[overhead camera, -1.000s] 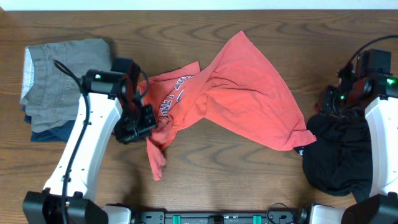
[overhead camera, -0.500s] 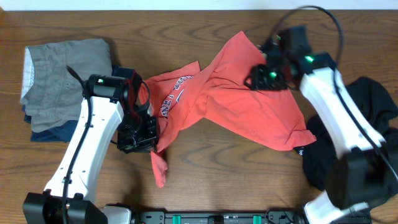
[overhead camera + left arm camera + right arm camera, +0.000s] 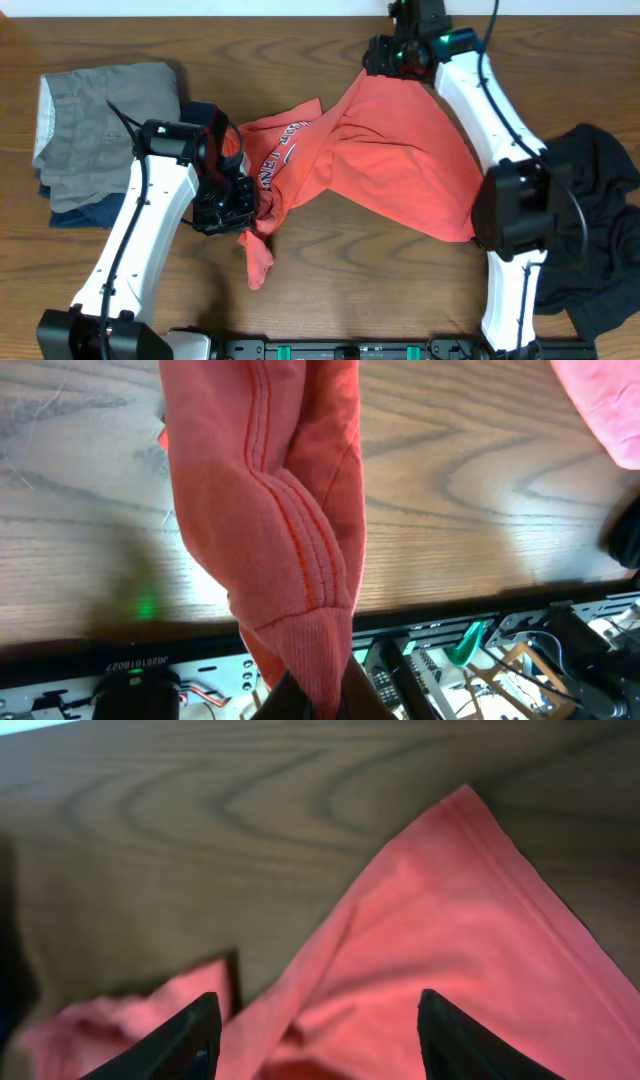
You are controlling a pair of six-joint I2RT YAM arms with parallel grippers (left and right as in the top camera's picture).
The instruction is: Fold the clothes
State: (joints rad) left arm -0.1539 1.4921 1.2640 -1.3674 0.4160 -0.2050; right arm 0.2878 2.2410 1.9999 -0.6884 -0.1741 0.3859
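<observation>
The coral-red T-shirt (image 3: 390, 160) lies crumpled across the table's middle, lettering facing up at its left. My left gripper (image 3: 243, 212) is shut on a sleeve or hem end of the shirt (image 3: 290, 560), which hangs twisted from the jaws (image 3: 318, 698). My right gripper (image 3: 385, 58) is open above the shirt's far top corner (image 3: 450, 950), its two fingers (image 3: 318, 1038) spread wide over the fabric and holding nothing. The black garment (image 3: 595, 220) lies in a heap at the right edge, behind my right arm.
A grey garment with a pale waistband (image 3: 100, 120) is stacked on a navy one (image 3: 80, 212) at the far left. Bare wood shows along the front between the arms. The table's front rail and cables (image 3: 480, 650) show in the left wrist view.
My right arm swung from the right side over the black garment to the shirt's top corner at the back. My left gripper stays shut on the shirt and shifted slightly.
</observation>
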